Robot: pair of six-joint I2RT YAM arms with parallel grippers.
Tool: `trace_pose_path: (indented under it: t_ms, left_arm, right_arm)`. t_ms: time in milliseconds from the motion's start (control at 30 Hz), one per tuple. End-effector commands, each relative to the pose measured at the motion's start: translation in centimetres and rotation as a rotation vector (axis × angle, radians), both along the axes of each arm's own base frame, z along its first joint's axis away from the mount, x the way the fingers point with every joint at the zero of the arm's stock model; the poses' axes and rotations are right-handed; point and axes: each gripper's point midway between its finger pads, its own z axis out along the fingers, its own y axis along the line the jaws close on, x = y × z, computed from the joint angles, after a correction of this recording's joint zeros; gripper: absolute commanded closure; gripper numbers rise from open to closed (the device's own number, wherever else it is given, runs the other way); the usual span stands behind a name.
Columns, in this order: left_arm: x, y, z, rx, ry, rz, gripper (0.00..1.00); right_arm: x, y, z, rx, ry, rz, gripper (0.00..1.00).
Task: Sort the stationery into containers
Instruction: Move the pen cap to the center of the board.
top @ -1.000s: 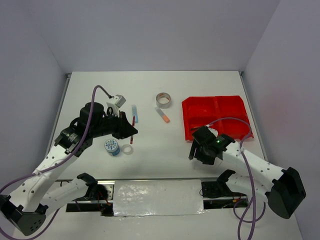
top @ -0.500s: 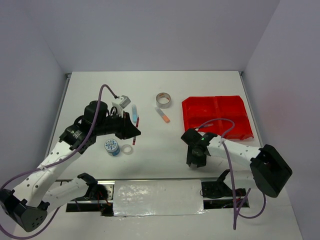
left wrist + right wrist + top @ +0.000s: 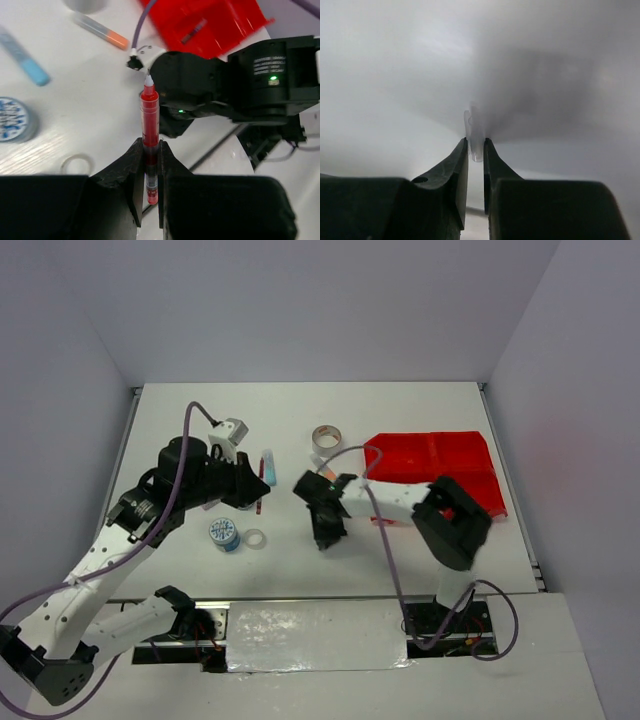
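My left gripper point(image 3: 150, 145) is shut on a thin red pen point(image 3: 149, 115) whose tip points away from the camera; from above, this gripper point(image 3: 252, 498) hovers left of centre. My right gripper point(image 3: 322, 535) reaches across to the table's middle, left of the red bin tray point(image 3: 470, 455). Its jaws point(image 3: 476, 146) stand almost together with a small clear piece point(image 3: 475, 130) pinched between the tips. On the table lie a grey tape roll point(image 3: 325, 437), a light-blue marker point(image 3: 268, 465), an orange marker point(image 3: 100, 31), a blue-white round tub point(image 3: 224, 534) and a clear tape ring point(image 3: 255, 538).
The right arm's white links and black wrist point(image 3: 250, 75) lie across the table in front of the tray point(image 3: 210, 25). Purple cables loop over both arms. White walls close in the table at the back and sides.
The right arm swung left from in front of the tray to the table's middle, and its jaws closed. The left gripper shifted slightly with the red pen still in it.
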Motion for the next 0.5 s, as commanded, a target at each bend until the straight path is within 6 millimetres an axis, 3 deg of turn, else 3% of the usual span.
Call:
trace_pose_path:
  t_ms: [0,33,67,100,133,167,200,233,333,367,400,433,467]
  left_arm:
    - [2.2,3.6,3.8,-0.009,-0.093,0.271,1.0]
    - [2.7,4.9,3.8,0.007,-0.096,0.35,1.0]
    - [2.7,5.3,3.9,0.006,-0.095,0.378,1.0]
    - [2.5,5.9,4.2,-0.01,-0.094,0.411,1.0]
    - [2.6,6.5,4.4,-0.014,-0.103,0.453,1.0]
    - [2.3,6.9,4.6,-0.037,-0.104,0.477,1.0]
    - [2.3,7.2,4.9,-0.049,-0.109,0.498,1.0]
    - [2.2,7.5,5.0,-0.055,-0.109,0.512,1.0]
    - [1.4,7.9,6.1,-0.08,-0.122,0.514,1.0]
    - [1.2,8.0,6.2,-0.081,-0.123,0.511,1.0]
    - [1.0,8.1,6.2,-0.076,-0.124,0.509,1.0]
    - [0.9,8.2,6.2,-0.072,-0.124,0.512,1.0]
    - [0.6,8.7,6.1,-0.066,-0.125,0.525,1.0]
  right_arm:
    - [9.1,8.8,3.7,0.186,-0.176,0.052,1.0]
    - [9.9,8.2,1.8,0.119,-0.111,0.001,1.0]
    - [11.1,8.9,2.1,0.124,-0.098,-0.086,1.0]
    - [13.4,11.2,6.3,0.212,-0.144,-0.159,1.0]
    - [13.1,9.4,2.0,0.052,-0.063,-0.252,1.0]
    - [15.4,9.9,3.6,0.054,-0.115,-0.429,1.0]
    - [15.6,9.4,3.3,0.009,-0.115,-0.522,1.0]
    - [14.6,7.9,2.3,-0.083,-0.082,-0.6,1.0]
    - [13.0,8.1,1.5,-0.04,-0.011,-0.913,0.95]
    - [13.7,8.9,2.8,0.023,-0.022,-0.958,0.94]
    - [12.9,8.2,2.1,0.013,-0.023,-0.984,0.93]
    - [13.5,8.5,3.7,0.076,-0.05,-1.046,0.92]
    - [13.6,7.9,3.9,0.068,-0.083,-1.066,0.9]
